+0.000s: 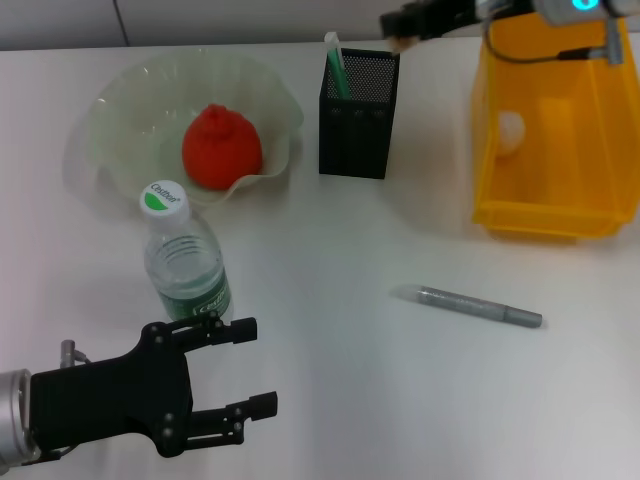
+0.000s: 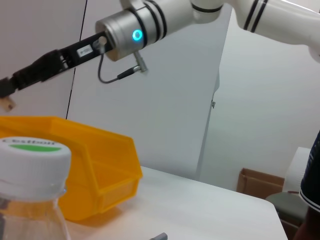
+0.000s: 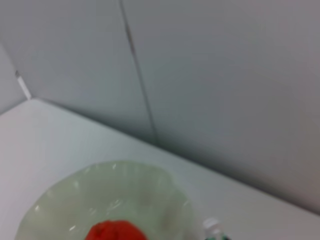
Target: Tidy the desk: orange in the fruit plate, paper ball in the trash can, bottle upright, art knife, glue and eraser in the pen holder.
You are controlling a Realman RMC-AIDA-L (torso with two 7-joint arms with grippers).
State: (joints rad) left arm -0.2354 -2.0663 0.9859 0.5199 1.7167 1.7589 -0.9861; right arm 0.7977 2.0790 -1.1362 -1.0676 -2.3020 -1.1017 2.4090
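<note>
The orange lies in the pale fruit plate. The clear bottle stands upright with a green-and-white cap. My left gripper is open and empty, just in front of the bottle. The black mesh pen holder holds a green-and-white stick. My right gripper hovers over the holder's back rim, shut on a small beige eraser. The grey art knife lies on the table. The paper ball sits in the yellow trash bin.
The yellow bin stands at the right back of the white table, close beside the pen holder. The right wrist view shows the plate, the orange and the wall behind. A cardboard box stands beyond the table.
</note>
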